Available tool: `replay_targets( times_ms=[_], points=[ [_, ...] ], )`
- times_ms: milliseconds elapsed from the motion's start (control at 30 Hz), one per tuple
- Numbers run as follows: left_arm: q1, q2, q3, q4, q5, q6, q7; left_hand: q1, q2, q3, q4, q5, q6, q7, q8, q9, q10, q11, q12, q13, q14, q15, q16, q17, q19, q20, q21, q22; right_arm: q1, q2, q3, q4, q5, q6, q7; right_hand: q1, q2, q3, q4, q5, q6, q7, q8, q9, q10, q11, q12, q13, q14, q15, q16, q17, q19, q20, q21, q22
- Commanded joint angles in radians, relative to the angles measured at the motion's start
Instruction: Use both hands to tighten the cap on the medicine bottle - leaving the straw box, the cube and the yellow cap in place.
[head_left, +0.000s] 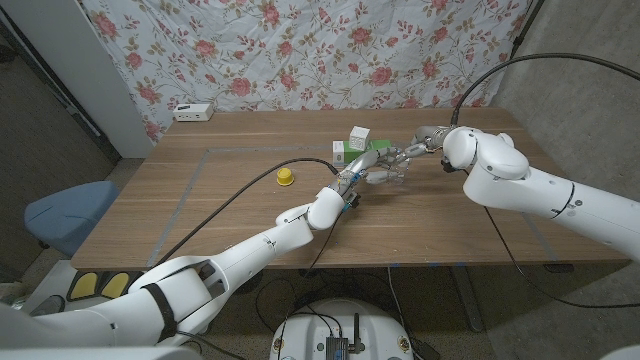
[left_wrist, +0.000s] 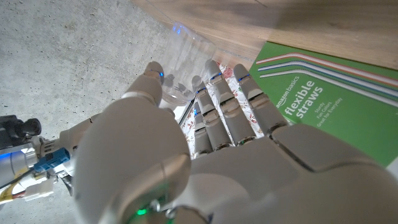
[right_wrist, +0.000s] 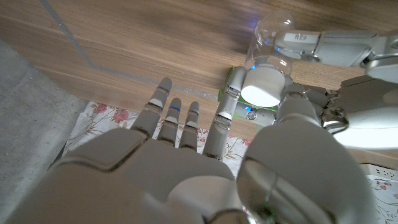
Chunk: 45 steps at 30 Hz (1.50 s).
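Head view: both hands are meeting at the bottle (head_left: 388, 170) above the tabletop (head_left: 200, 200), just beside the straw box (head_left: 362, 152) and cube (head_left: 359, 137). Left hand (head_left: 375, 166) is wrapping its fingers (left_wrist: 214, 106) around the clear body; right hand (head_left: 422, 142) is pinching the white cap (right_wrist: 261, 87). Yellow cap (head_left: 285, 177) is sitting well apart.

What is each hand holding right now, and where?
Left hand grips the clear medicine bottle around its body; right hand pinches its white cap.
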<state>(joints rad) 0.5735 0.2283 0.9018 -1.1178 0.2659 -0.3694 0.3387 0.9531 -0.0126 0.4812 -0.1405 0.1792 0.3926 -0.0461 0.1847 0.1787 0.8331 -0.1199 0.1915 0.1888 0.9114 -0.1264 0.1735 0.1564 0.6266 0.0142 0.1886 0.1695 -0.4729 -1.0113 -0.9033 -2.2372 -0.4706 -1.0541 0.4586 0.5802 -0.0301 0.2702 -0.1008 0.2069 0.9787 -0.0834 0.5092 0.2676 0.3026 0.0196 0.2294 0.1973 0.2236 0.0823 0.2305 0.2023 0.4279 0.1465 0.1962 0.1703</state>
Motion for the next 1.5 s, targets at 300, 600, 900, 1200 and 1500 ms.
replay_targets(
  times_ms=[300,600,900,1200,1500],
  points=[
    [0.011,0.004,-0.001,-0.016,0.0,0.013,0.006,-0.001,0.006,0.009,-0.004,0.007,0.009,-0.003,0.005,0.002,0.031,-0.029,0.004,0.004,0.004,-0.072,-0.001,0.004,0.001,0.001,0.006,0.003,0.008,0.022,-0.025,0.009,-0.017,-0.026,-0.026,-0.016,0.008,-0.004,-0.004,0.001,0.094,0.005,0.035,-0.009,0.053,-0.016,0.01,0.003,0.032,-0.01,0.013,0.005,0.019,-0.009,0.002,0.001],
    [0.012,0.005,-0.001,-0.019,0.002,0.012,0.008,-0.001,0.007,0.012,-0.004,0.007,0.01,-0.005,0.005,0.002,0.031,-0.027,0.004,0.004,0.006,-0.071,0.0,0.005,0.001,0.002,0.006,0.003,0.001,0.03,-0.029,0.005,-0.028,-0.045,-0.063,-0.022,0.012,-0.006,-0.01,0.0,0.178,0.018,0.062,-0.023,0.101,-0.031,0.016,0.002,0.056,-0.016,0.019,0.004,0.031,-0.019,0.003,0.002],
    [0.014,0.008,-0.002,-0.022,0.002,0.01,0.008,-0.002,0.005,0.013,-0.004,0.007,0.011,-0.006,0.005,0.002,0.032,-0.025,0.005,0.004,0.005,-0.071,0.0,0.005,0.001,0.004,0.006,0.003,0.005,0.031,-0.037,0.002,-0.022,-0.058,-0.075,-0.045,0.008,-0.016,-0.005,-0.006,0.213,0.025,0.069,-0.035,0.121,-0.037,0.015,0.001,0.069,-0.022,0.021,0.005,0.039,-0.026,0.003,0.002],
    [0.019,0.012,-0.005,-0.03,0.004,0.01,0.01,-0.001,0.005,0.016,-0.005,0.007,0.01,-0.006,0.005,0.002,0.033,-0.025,0.005,0.004,0.004,-0.072,-0.001,0.004,0.001,0.005,0.006,0.003,0.02,0.02,-0.053,-0.009,-0.019,-0.068,-0.056,-0.098,-0.019,-0.044,0.007,-0.022,0.163,0.026,0.039,-0.048,0.107,-0.018,-0.002,0.001,0.063,-0.014,0.014,0.006,0.026,-0.024,-0.004,0.002],
    [0.025,0.017,-0.006,-0.039,0.004,0.01,0.008,-0.003,0.006,0.017,-0.004,0.007,0.011,-0.006,0.005,0.002,0.031,-0.027,0.004,0.004,0.005,-0.071,0.0,0.005,0.001,0.004,0.007,0.003,0.039,0.001,-0.072,-0.028,-0.018,-0.085,-0.023,-0.173,-0.029,-0.074,0.031,-0.031,0.034,0.026,-0.015,-0.044,0.057,0.021,-0.03,0.003,0.034,0.003,-0.005,0.006,0.0,-0.012,-0.01,0.002]
  ],
)
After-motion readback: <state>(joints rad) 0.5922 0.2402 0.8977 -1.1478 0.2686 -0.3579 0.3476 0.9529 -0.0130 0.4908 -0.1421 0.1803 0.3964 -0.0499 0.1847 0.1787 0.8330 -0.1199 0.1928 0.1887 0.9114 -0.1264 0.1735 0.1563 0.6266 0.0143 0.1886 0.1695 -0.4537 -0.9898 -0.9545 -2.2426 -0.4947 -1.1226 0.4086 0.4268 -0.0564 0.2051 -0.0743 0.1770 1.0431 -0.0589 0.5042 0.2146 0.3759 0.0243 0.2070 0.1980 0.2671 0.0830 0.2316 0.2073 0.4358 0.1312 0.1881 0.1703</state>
